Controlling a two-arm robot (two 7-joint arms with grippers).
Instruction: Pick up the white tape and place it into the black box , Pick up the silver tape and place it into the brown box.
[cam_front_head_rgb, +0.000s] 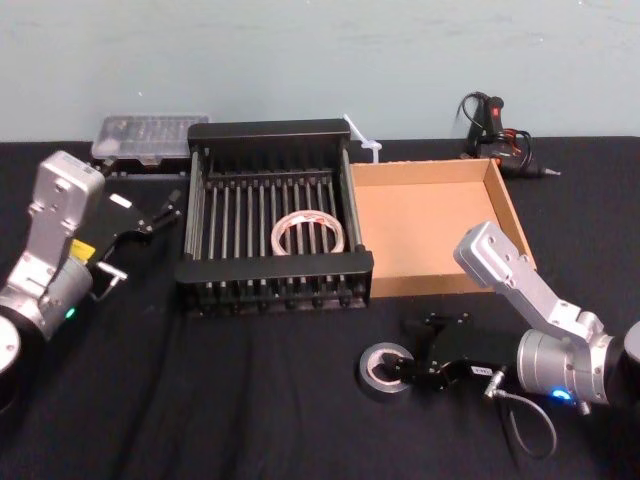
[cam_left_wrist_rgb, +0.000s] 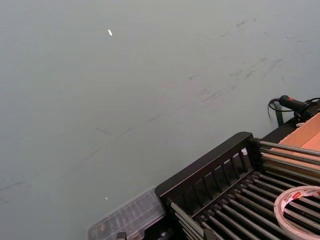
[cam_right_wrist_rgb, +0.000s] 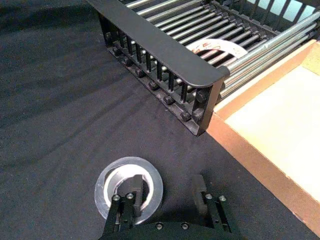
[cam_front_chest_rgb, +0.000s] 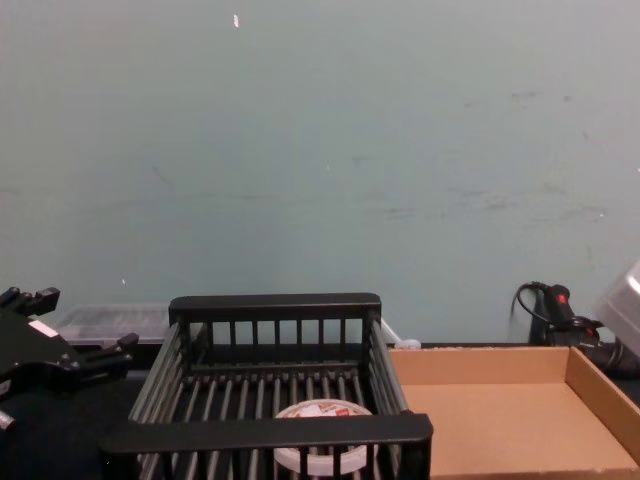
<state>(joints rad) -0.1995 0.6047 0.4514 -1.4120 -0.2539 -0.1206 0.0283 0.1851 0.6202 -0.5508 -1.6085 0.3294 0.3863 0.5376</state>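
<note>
The silver tape lies flat on the black cloth in front of the brown box. My right gripper is low over it and open. One finger sits inside the roll's hole and the other stands outside the roll on the brown box's side, clear of the rim. The white tape rests on the slatted floor of the black box. My left gripper hangs open just left of the black box, holding nothing.
A clear plastic bit case lies behind the black box at the back left. A black glue gun with its cord sits behind the brown box. Open black cloth stretches along the table's front.
</note>
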